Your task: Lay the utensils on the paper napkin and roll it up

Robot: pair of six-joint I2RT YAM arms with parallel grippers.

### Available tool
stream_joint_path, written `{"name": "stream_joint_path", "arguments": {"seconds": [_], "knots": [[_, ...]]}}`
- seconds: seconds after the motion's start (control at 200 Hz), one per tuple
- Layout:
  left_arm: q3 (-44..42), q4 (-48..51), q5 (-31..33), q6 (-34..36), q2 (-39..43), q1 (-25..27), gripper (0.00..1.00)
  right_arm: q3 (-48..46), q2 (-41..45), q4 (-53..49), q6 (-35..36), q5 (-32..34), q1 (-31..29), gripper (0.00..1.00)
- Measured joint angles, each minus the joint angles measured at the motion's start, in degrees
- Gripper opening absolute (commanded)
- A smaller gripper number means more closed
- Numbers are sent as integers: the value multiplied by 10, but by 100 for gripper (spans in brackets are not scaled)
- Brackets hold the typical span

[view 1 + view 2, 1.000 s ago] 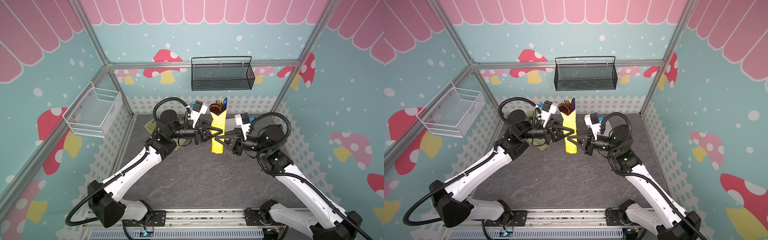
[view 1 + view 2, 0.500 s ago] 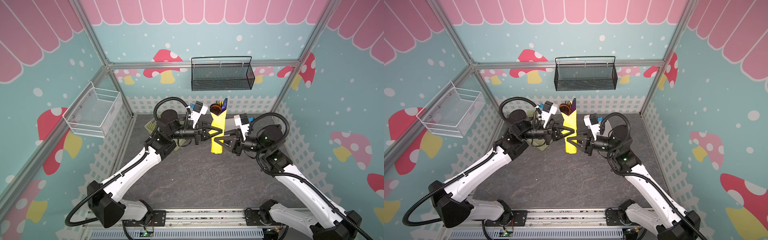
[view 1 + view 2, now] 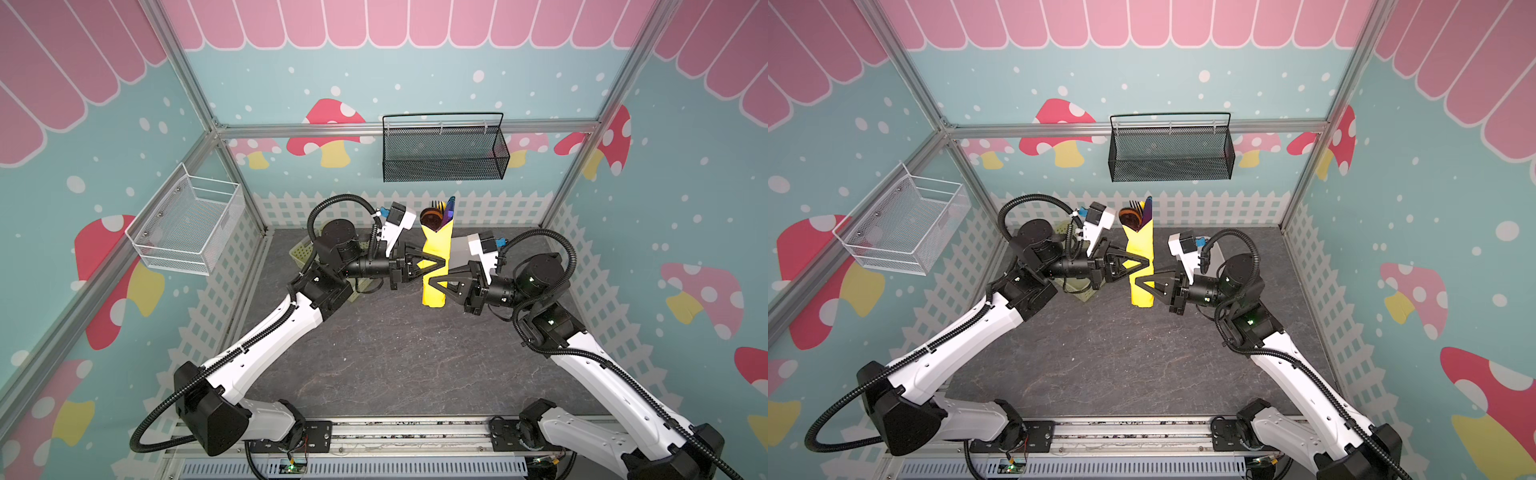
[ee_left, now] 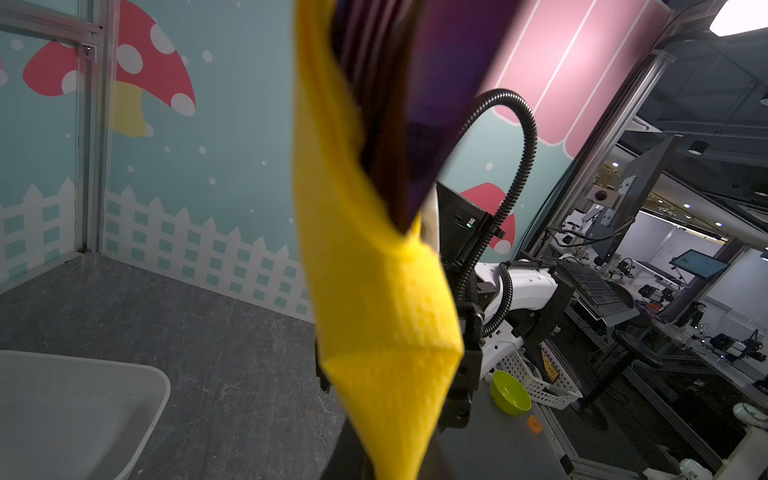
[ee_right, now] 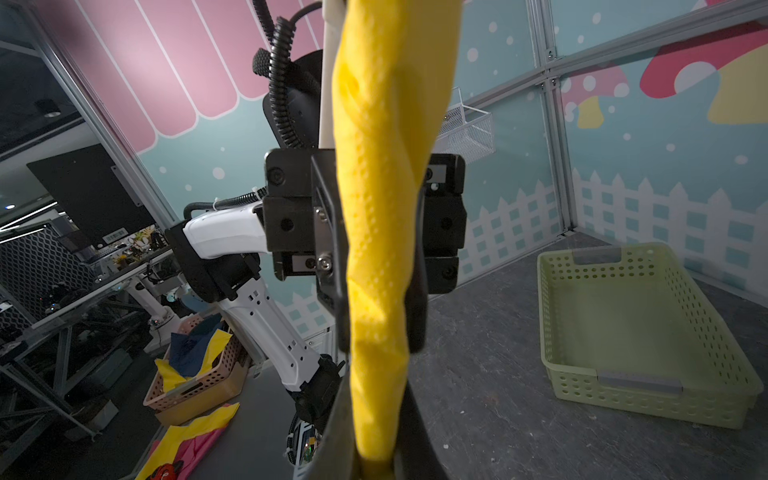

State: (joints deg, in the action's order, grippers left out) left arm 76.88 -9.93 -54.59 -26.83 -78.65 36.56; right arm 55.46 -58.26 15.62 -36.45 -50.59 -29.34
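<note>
In both top views, the paper napkin (image 3: 435, 270) (image 3: 1141, 270) stands upright at centre frame as a tight yellow roll, held in the air between the two arms above the grey floor (image 3: 395, 353). The utensils (image 3: 439, 212) (image 3: 1138, 214) poke out of its upper end: a dark spoon bowl, black fork tines and a purple blade. The left gripper (image 3: 441, 261) (image 3: 1144, 262) reaches in from the left, pinched closed across the middle of the roll. The right gripper (image 3: 430, 283) (image 3: 1140, 283) comes in from the right, just below it, also clamped tight on the roll. A black wire basket (image 3: 442, 153) hangs on the back wall at upper centre, and a white wire basket (image 3: 187, 228) hangs at middle left.

In the left wrist view, the roll is very close and blurred, with a folded flap forming a point. Dark purple and black cutlery ends stick out of its open end. A pale grey tub (image 4: 83, 407) sits on the floor.

In the right wrist view, the yellow roll runs the whole length of the picture. The other arm's black claw sits behind it, fingers pressed against both sides. A pale green perforated basket (image 5: 640, 332) rests on the floor nearby.
</note>
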Motion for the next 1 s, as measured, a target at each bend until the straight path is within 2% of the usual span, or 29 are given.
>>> {"name": "stream_joint_path", "arguments": {"seconds": [0.295,0.705,1.001], "knots": [[-1,11,21,3,7,-2,20,0,8,-11,7,29,0,0],[-16,34,30,14,30,-9,20,0,22,-29,18,53,0,0],[-16,67,29,31,30,-10,16,0,22,-42,20,56,0,0]]}}
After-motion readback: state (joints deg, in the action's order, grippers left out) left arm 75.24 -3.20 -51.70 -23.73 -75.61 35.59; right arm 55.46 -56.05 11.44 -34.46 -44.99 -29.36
